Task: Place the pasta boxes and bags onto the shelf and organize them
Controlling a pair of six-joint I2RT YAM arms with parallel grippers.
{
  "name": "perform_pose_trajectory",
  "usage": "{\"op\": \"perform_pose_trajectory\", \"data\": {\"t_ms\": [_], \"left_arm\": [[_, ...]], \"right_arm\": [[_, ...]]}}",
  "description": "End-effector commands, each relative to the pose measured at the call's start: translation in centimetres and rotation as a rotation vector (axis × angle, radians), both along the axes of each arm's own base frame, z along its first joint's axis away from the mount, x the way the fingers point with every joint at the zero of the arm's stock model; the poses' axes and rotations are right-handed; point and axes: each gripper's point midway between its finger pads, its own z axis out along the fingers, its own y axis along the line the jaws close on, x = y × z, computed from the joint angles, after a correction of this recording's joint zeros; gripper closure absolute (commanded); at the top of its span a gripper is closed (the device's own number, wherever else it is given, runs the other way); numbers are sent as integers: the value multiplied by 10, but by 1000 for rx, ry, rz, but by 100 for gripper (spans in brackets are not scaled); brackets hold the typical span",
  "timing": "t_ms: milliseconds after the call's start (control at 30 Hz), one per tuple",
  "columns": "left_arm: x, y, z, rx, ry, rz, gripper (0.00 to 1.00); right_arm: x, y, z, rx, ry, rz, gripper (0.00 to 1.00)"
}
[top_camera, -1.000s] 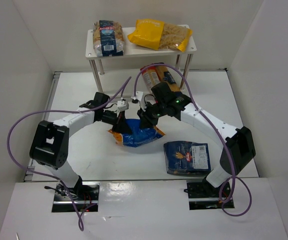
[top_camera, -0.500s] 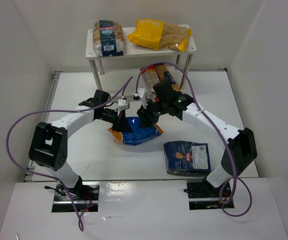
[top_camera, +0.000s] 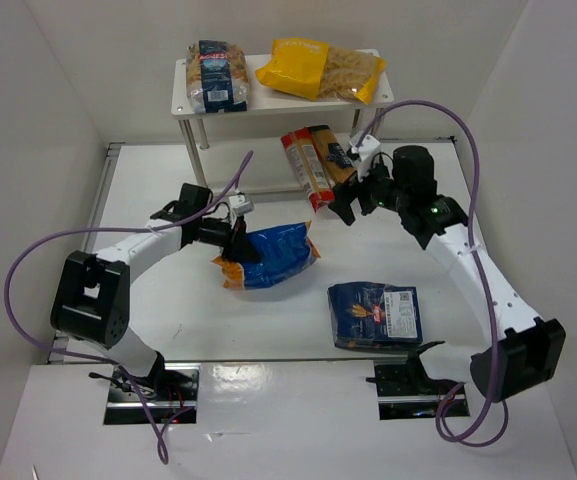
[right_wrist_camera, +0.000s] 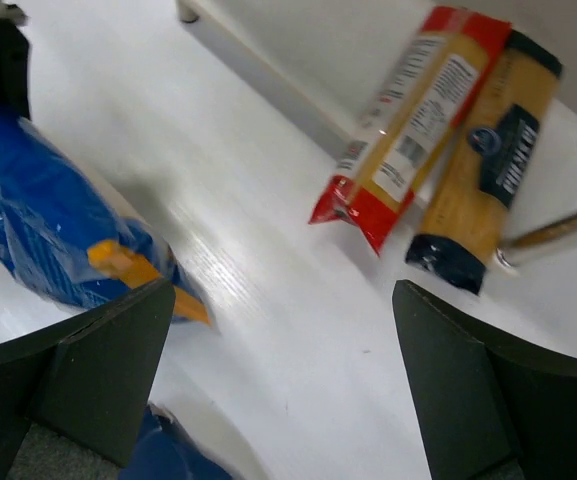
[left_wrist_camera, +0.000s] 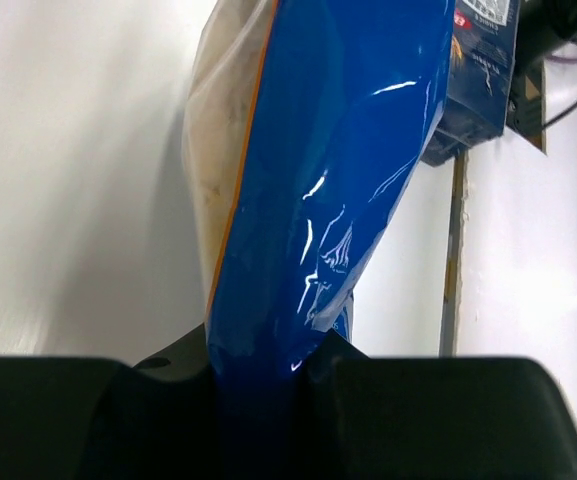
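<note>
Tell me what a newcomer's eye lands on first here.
The glossy blue-and-orange bag in the middle of the table, pinched at one end by the left gripper, grabs attention first. Next come the bright yellow bag on top of the white shelf at the back, and the right gripper, open and empty beside the long red and orange packets at the shelf's foot.

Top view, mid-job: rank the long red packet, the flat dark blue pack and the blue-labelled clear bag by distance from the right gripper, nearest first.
From the right gripper:
1. long red packet, just to its left.
2. flat dark blue pack, back toward the near edge.
3. blue-labelled clear bag, on the shelf top, left end.
</note>
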Motion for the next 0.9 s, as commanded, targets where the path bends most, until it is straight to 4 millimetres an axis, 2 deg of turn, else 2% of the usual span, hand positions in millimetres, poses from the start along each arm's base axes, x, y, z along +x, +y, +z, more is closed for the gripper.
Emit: {"op": "perform_pose_trajectory", "data": {"t_ms": [0,133,167,200,267,333,400,433,467,500,633,667,867], "left_arm": [[7,-12,60,-136,-115,-6,100],[17,-10,67,-126,-120,73,100],[19,-10,65,-123,-109,93,100],[23,-10,71,-127,-134,112,100],[34,-6,76,-112,-137,207,100],[49,2,82,-116,-141,315,100],[54,6,89,-137,-155,364,100],[53,9,91,-148,-154,378,100],[55,9,94,-160,-132,400,100],[57,9,101,-177,-146,414,100],[64,11,107,-212,-121,489,100],[71,14,109,-214,-132,529,100],[90,18,107,-222,-142,631,100]], "right_arm": [[-2,-28,7,-9,-46,-97,2],[-4,-67,-2,-19,-39,-203,1],[-2,-83,-4,-24,-38,-254,1],[-5,-93,-8,-31,-36,-284,1],[-5,-113,-16,-40,-26,-348,1],[-9,-126,-14,-37,-39,-385,1],[-12,-146,-20,-33,-27,-449,1],[-13,-153,-16,-28,-48,-469,1],[-15,-166,-22,-31,-37,-507,1],[-15,-170,-22,-28,-36,-516,1],[-29,-189,-24,1,-46,-565,1],[-31,-194,-20,12,-54,-572,1],[-37,-212,-24,27,-55,-604,1]]}}
